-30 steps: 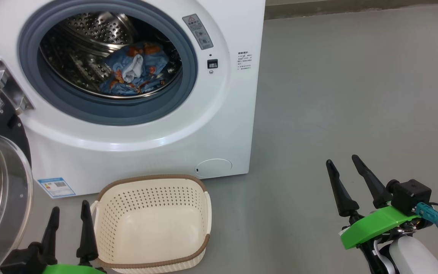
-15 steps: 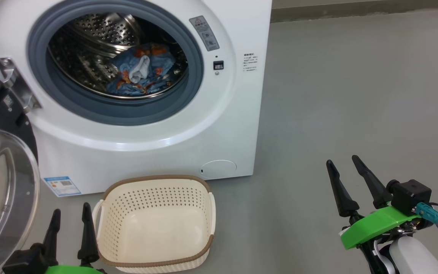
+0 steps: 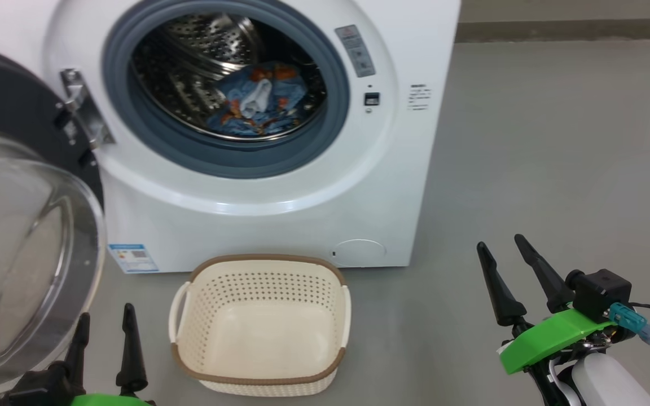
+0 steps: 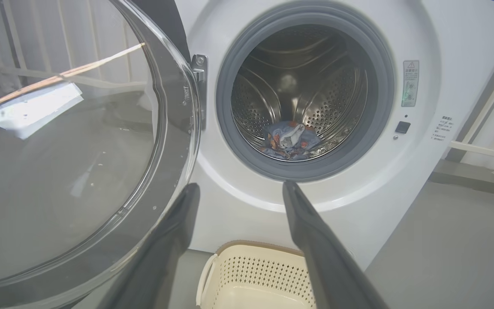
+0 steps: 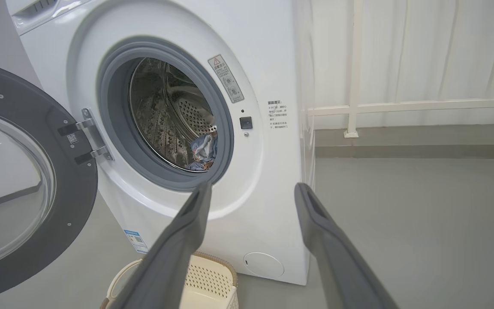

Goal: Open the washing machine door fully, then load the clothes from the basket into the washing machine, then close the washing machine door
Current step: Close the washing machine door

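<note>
**Laundry in, door open.** We face the washer (image 3: pixel 280 225), its door (image 3: pixel 14 96) swung wide to the left on its hinge (image 3: pixel 83 107), glass bowl toward us. By our reckoning the first two steps are done. The basket (image 3: pixel 257 287), on the floor (image 3: pixel 528 141) just in front of the washer, has nothing in it. The clothes (image 3: pixel 260 104) lie in a blue heap at the bottom of the drum (image 3: pixel 201 51), inside the grey gasket (image 3: pixel 229 163). What is left, as we judge it, is shutting the door.

Our left end effector (image 3: pixel 106 313) hovers at the near left, fingers apart and holding nothing, between the door's glass and the basket's left handle. It looks the better placed to push the door round. Our right end effector (image 3: pixel 499 241) hangs well off to the right above the floor, fingers likewise apart and empty.

The basket sits below the opening, near the path the door's lower rim would sweep; we cannot tell whether the two would touch. No cloth trails over the gasket, as far as we can see. Far right stand a white rail (image 5: pixel 401 106) and a pale curtain (image 5: pixel 444 51). A small blue label (image 3: pixel 133 257) marks the washer's lower left corner.
</note>
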Tool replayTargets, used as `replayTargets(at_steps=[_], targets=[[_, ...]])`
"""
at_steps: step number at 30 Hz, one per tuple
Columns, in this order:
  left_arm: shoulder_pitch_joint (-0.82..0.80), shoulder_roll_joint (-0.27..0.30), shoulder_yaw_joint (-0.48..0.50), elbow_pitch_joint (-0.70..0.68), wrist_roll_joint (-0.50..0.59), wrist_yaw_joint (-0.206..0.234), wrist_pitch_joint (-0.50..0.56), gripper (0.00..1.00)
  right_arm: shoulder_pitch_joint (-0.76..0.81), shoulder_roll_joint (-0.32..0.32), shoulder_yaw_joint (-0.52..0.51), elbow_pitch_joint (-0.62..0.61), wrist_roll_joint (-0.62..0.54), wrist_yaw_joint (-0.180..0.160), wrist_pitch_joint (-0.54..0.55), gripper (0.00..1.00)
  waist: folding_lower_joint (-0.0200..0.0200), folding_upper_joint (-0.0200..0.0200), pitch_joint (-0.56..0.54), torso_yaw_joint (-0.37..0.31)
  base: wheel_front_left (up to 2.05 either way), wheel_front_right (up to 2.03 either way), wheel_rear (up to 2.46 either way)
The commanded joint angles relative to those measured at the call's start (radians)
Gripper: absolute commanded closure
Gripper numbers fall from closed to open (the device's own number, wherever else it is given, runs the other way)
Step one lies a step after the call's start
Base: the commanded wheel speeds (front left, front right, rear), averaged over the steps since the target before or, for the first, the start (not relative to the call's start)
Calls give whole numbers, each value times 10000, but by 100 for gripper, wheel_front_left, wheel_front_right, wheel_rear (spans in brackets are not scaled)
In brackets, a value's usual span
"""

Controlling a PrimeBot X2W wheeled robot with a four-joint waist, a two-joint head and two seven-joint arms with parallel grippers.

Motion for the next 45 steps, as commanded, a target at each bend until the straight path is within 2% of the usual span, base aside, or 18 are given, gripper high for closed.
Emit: replayTargets(at_steps=[1, 28, 37, 45], targets=[[-309, 266, 305, -240, 95, 113, 8, 0, -11, -21, 188, -180, 122, 46, -80, 0, 0, 0, -67, 408, 0, 0, 0], [-5, 436, 206, -820, 150, 714, 438, 0, 6, 204, 518, -48, 335, 46, -80, 0, 0, 0, -284, 3233, 0, 0, 0], [-91, 592, 217, -704, 108, 688, 398, 0, -25, 325, 543, -20, 346, 46, -80, 0, 0, 0, -280, 3921, 0, 0, 0], [-97, 576, 185, -546, 53, 701, 290, 0, -89, 283, 665, 21, 364, 46, -80, 0, 0, 0, -316, 4230, 0, 0, 0]])
